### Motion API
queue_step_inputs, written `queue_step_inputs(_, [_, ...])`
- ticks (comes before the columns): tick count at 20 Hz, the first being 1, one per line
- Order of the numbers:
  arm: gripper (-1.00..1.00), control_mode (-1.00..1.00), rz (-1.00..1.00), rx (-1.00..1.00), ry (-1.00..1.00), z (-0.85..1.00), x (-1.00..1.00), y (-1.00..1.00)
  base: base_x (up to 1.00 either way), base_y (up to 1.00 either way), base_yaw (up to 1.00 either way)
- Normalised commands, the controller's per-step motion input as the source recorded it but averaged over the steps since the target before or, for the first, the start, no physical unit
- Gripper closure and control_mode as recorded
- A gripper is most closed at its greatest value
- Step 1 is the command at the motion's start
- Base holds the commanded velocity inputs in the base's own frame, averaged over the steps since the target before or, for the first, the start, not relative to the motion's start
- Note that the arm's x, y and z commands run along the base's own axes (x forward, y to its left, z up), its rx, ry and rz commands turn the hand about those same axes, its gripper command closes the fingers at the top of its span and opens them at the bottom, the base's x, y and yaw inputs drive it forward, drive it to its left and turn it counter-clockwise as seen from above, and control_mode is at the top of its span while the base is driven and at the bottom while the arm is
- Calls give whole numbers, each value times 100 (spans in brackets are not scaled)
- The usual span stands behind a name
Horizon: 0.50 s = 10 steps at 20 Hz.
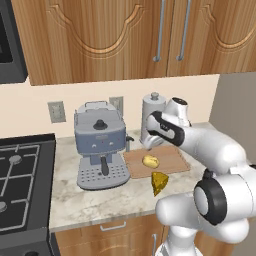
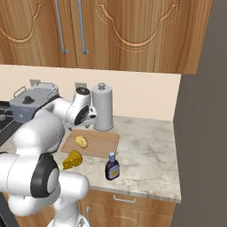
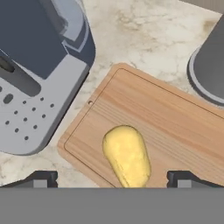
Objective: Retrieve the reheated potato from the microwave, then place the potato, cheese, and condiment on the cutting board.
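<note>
The yellowish potato (image 1: 150, 161) (image 2: 81, 141) (image 3: 127, 155) lies on the wooden cutting board (image 1: 172, 159) (image 2: 104, 142) (image 3: 170, 118), near its left end. My gripper (image 1: 149, 143) (image 2: 91, 120) (image 3: 111, 179) hovers just above it, open, with the fingertips (image 3: 41, 178) wide on either side and nothing held. In front of the board, the yellow cheese (image 1: 159, 183) (image 2: 72, 160) wedge rests on the counter. The dark condiment (image 2: 112, 166) bottle stands on the counter at the board's front right. A corner of the black microwave (image 1: 9, 47) shows at the upper left.
A grey coffee machine (image 1: 100, 145) (image 2: 31, 104) (image 3: 35, 65) stands just left of the board. A tall grey canister (image 1: 153, 116) (image 2: 103, 108) (image 3: 210, 65) stands behind the board. The stove (image 1: 20, 185) lies further left, and a grey wall (image 2: 201, 133) bounds the counter's right end.
</note>
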Motion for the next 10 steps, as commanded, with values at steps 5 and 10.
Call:
queue_step_inputs(5, [-100, -100, -9, -3, 0, 35, -32, -19, 0, 0, 0])
queue_step_inputs(10, [-100, -100, -26, 0, 12, 27, -37, -11, 0, 0, 0])
